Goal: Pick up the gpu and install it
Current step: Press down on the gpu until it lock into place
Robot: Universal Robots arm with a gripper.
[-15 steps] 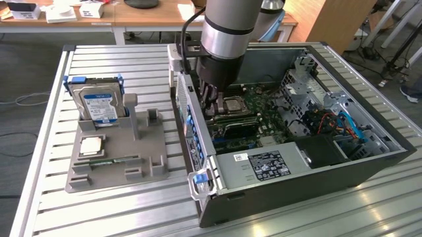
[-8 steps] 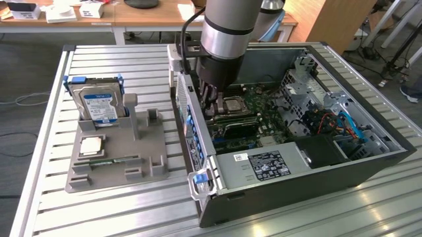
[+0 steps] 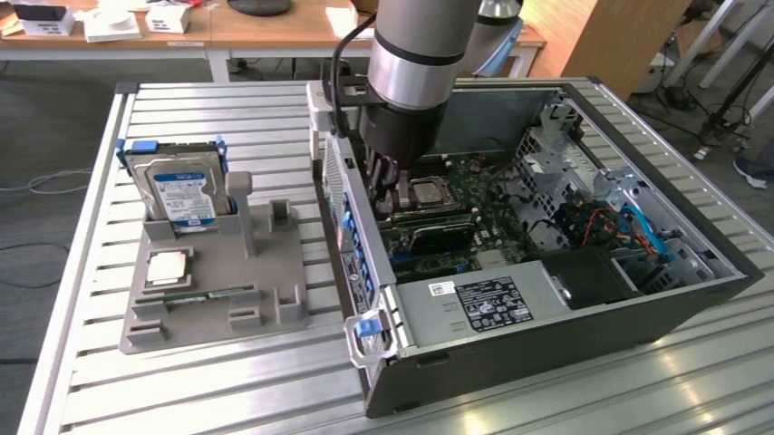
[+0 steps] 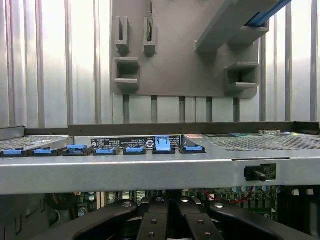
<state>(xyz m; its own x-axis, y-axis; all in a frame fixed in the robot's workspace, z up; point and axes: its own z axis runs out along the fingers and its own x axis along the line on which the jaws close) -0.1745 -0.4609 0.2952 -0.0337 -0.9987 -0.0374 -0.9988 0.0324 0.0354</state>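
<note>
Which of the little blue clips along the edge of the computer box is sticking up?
The blue clip second from the end, beside the round sticker, is the one. It stands taller than the others, which lie flat along the case edge.

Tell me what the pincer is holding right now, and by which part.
It cannot be told. The pincer is shut, low inside the computer case above the motherboard, and its own body hides whatever it may be gripping.

Grey fixture tray (image 3: 217, 290) on exterior view's left: silver hard drive (image 3: 181, 186) upright, CPU chip (image 3: 167, 268) flat, 1 green memory stick (image 3: 181, 298). Slatted metal table (image 3: 181, 381) underneath.
</note>
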